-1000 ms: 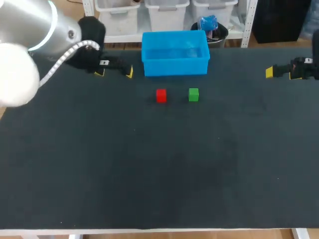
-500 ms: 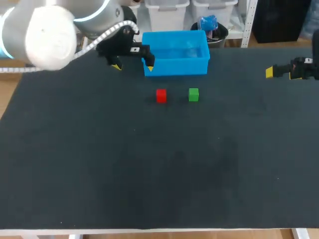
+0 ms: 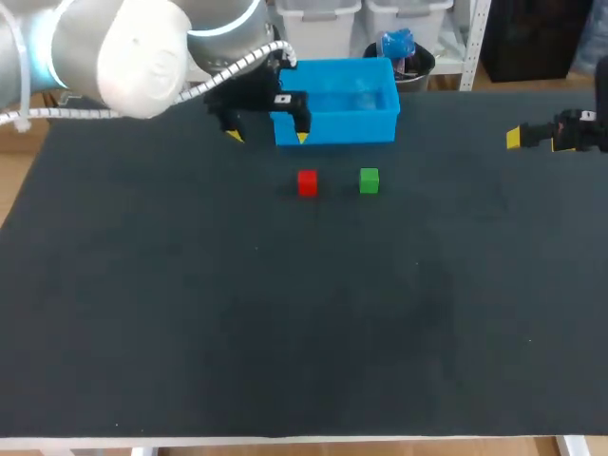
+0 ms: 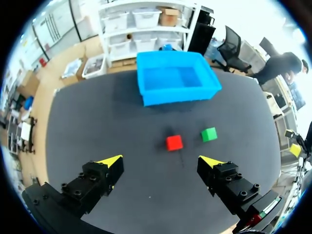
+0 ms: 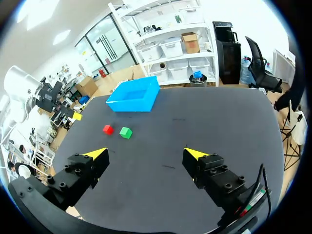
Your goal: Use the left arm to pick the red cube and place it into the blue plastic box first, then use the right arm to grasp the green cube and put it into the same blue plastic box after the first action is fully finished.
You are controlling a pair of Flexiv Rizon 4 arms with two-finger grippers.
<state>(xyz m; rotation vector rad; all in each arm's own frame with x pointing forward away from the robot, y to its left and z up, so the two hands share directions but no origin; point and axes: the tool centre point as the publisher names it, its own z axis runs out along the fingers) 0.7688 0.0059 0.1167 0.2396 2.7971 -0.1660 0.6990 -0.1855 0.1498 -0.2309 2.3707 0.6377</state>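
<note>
Two cubes side by side on the dark table (image 3: 285, 332), red cube (image 3: 307, 182) just left of green cube (image 3: 370, 180), both near the front of the blue plastic box (image 3: 337, 128); left gripper (image 3: 268, 137) spread wide and empty by the box's front left corner, right gripper (image 5: 145, 153) likewise parted, empty, well apart near the table's right edge.
</note>
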